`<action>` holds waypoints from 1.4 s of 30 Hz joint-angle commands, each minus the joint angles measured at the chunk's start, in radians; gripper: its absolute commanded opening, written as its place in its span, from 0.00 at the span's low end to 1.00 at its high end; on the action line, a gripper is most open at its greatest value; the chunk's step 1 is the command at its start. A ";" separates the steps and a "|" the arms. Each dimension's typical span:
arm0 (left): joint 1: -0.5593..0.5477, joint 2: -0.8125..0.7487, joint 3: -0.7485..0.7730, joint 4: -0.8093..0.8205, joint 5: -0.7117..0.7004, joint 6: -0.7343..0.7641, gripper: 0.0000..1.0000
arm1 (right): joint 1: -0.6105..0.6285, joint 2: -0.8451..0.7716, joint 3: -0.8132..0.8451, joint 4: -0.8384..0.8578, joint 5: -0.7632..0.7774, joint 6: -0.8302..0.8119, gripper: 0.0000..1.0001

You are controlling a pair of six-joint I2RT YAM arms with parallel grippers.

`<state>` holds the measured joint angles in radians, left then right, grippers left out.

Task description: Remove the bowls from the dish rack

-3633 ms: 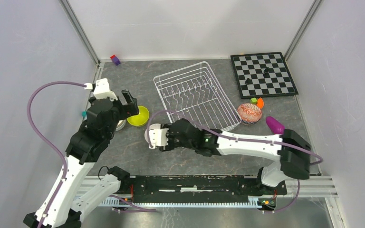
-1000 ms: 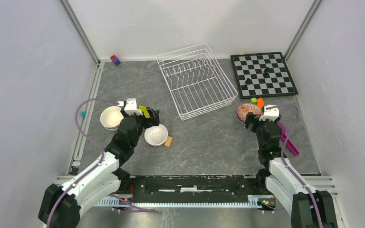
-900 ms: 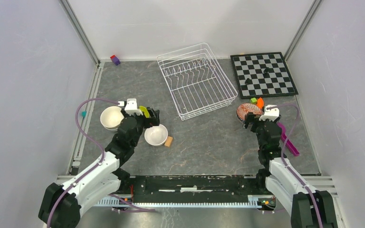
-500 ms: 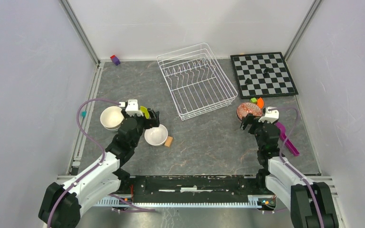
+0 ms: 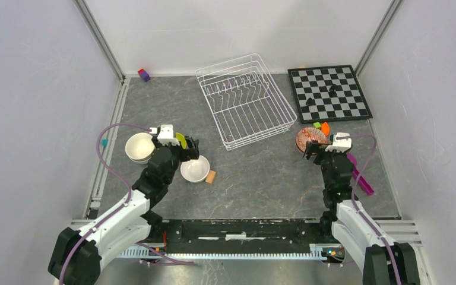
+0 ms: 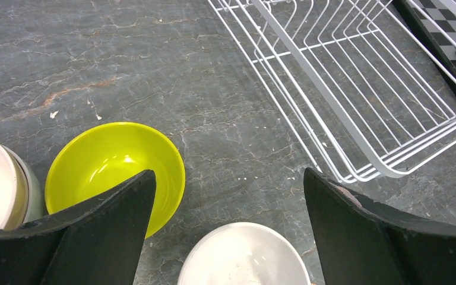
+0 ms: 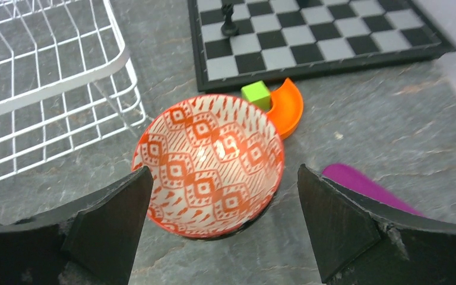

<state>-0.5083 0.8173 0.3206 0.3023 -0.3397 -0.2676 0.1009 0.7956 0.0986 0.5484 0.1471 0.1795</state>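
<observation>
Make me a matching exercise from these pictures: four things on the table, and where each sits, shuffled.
1 lime-yellow bowl
2 red-patterned bowl
3 dish rack
4 chessboard

A far right corner
B left side, by a white bowl
C far middle, empty
D right side, by a green block

Pairs: 1-B, 2-D, 3-C, 4-A

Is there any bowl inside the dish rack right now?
No, the dish rack shows only bare wire and upright prongs, with nothing sitting in it.
</observation>
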 commanded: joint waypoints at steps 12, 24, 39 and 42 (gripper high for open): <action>-0.002 0.032 0.011 0.053 -0.049 0.068 1.00 | -0.005 0.162 -0.238 0.598 -0.023 -0.329 0.98; -0.002 0.053 0.005 0.068 -0.070 0.080 1.00 | -0.003 0.354 -0.233 0.736 0.011 -0.356 0.98; -0.002 0.075 -0.005 0.086 -0.082 0.093 1.00 | -0.003 0.577 -0.247 0.982 0.039 -0.387 0.98; -0.002 0.089 -0.004 0.096 -0.085 0.094 1.00 | -0.004 0.583 -0.178 0.870 0.049 -0.385 0.98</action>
<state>-0.5083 0.8909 0.3202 0.3309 -0.3920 -0.2298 0.1005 1.3758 0.0109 1.4231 0.1848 -0.1883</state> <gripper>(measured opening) 0.996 0.982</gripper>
